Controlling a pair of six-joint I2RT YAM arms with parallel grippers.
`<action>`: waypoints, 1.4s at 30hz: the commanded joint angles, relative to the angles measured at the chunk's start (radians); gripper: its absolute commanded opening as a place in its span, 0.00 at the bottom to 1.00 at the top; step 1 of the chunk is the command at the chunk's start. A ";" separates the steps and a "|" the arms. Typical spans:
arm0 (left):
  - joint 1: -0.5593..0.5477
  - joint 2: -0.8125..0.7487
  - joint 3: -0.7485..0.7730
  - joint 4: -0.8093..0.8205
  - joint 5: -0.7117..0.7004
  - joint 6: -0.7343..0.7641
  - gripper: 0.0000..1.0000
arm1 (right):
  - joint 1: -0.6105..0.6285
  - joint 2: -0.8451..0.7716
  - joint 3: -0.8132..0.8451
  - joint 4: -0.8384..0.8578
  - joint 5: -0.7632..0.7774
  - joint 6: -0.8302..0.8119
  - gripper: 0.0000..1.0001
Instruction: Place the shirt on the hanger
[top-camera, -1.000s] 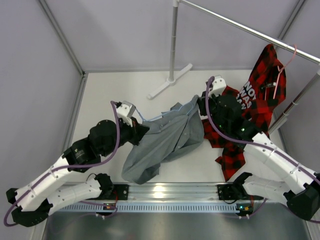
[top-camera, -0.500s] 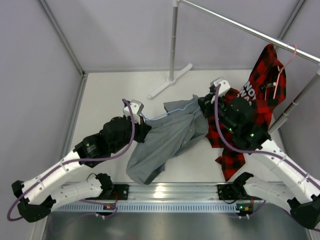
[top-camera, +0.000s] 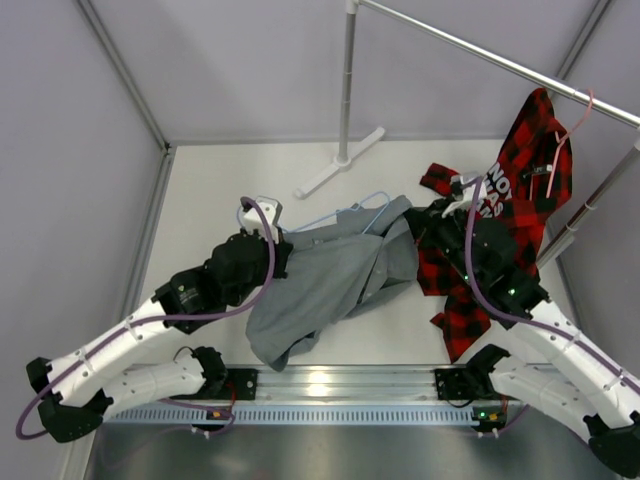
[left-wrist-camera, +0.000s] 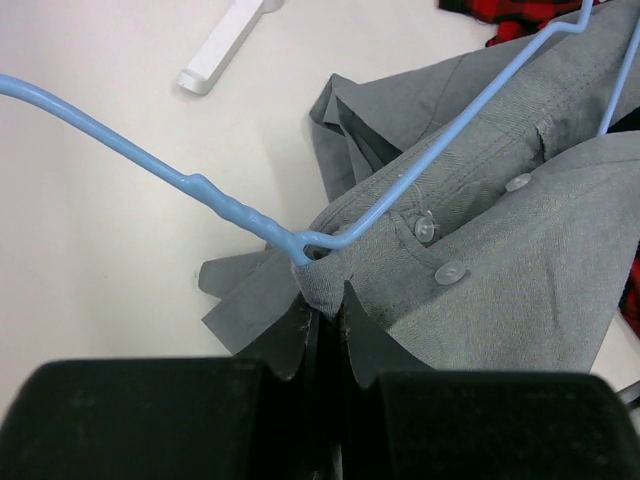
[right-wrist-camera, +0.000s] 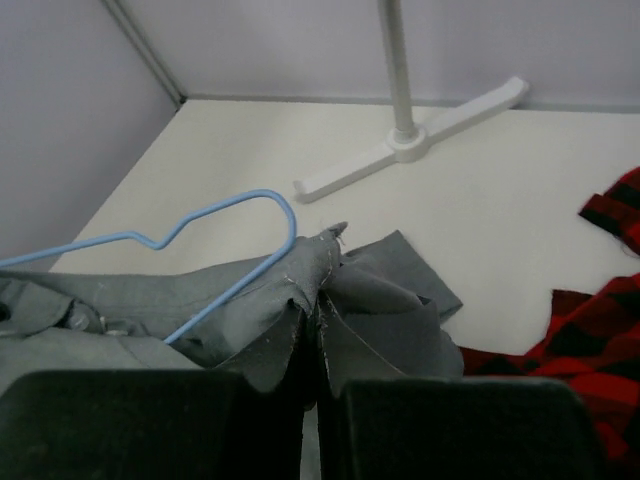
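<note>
Above the table (top-camera: 225, 175), my left gripper (left-wrist-camera: 325, 300) and right gripper (right-wrist-camera: 312, 322) each pinch the shirt (top-camera: 330, 280), with the hanger (left-wrist-camera: 230, 207) touching it. I can't read the plaid shirt's (top-camera: 530, 165) white lettering.

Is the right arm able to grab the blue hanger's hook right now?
Probably not straight away. The right gripper is shut on the shirt, so it would have to let go first. The hook of the hanger lies over by the left gripper.

Plain grey-green shirt (top-camera: 330, 285), light-blue hanger (left-wrist-camera: 230, 210), red-and-black plaid shirt (top-camera: 530, 160), its lettering (top-camera: 495, 188) seemingly white
</note>
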 joint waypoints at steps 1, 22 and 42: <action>-0.001 -0.028 0.013 0.077 -0.026 0.030 0.00 | 0.006 -0.008 -0.020 -0.006 0.209 0.070 0.00; -0.001 -0.175 -0.132 0.187 0.296 0.160 0.00 | -0.086 0.361 0.313 -0.123 0.162 -0.081 0.00; -0.001 0.048 0.025 0.163 -0.050 0.068 0.00 | -0.075 0.094 0.105 0.032 -0.289 -0.005 0.00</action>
